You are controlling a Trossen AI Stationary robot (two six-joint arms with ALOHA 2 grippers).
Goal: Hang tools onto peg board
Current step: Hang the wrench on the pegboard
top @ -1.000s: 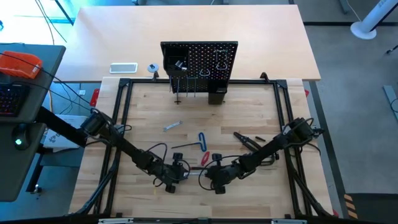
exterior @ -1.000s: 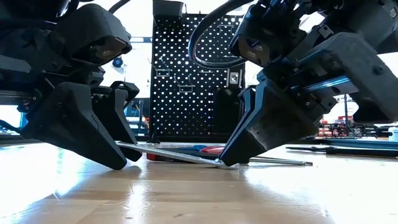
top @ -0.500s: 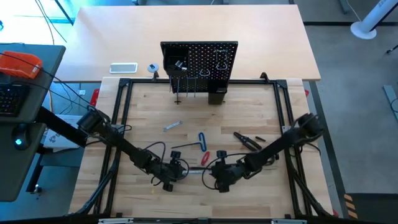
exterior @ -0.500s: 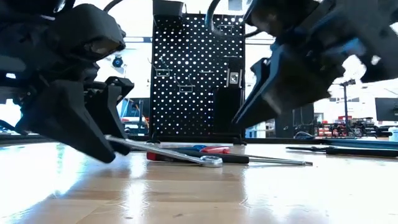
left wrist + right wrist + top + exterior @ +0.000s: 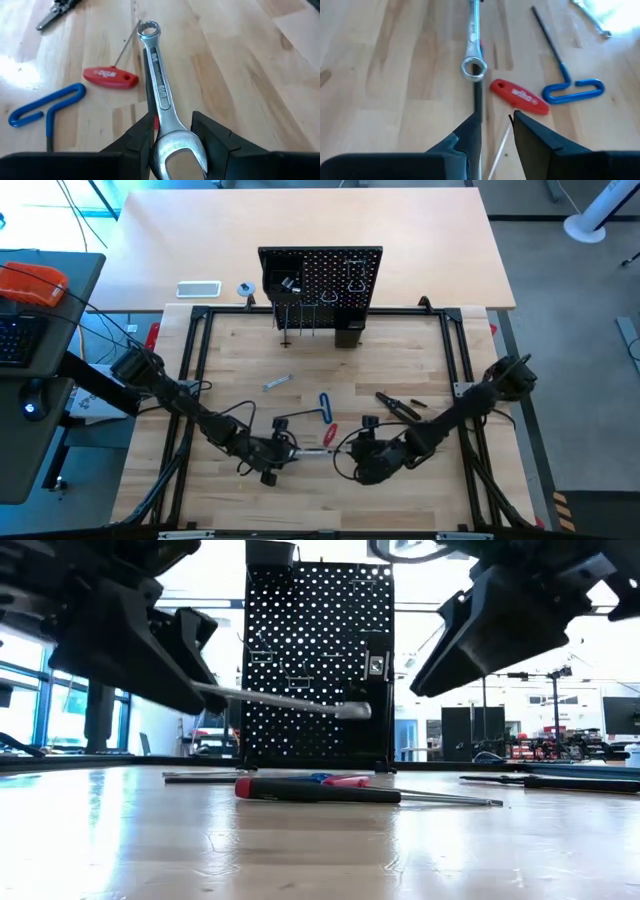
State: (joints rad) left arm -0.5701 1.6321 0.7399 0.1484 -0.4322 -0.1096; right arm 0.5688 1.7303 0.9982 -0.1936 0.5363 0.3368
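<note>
- The step in hand, as I judge it, is carrying one tool to the board: the left gripper (image 5: 172,137) is clamped on the open-jaw end of a silver combination wrench (image 5: 159,85), and holds it clear of the table (image 5: 300,850).
- In the low view the wrench (image 5: 285,701) juts out level from the fingers (image 5: 142,137), its ring end farthest from them, hanging in the air in front of the peg board (image 5: 318,660).
- Next, I judge, the ring end must be steered onto a free metal hook on that board, well ahead of the gripper, so height and aim matter more than grip.
- The right gripper (image 5: 495,127) has its fingers parted with nothing between them; it hovers facing the wrench's ring end (image 5: 473,67), a little short of it.
- Below the held wrench lies a black-handled screwdriver (image 5: 111,77).
- Just beyond that sits a blue-handled T hex key (image 5: 47,102).
- Farther off from the left gripper lie black pliers (image 5: 398,406), and a small silver wrench (image 5: 277,383) rests on the way to the board.
</note>
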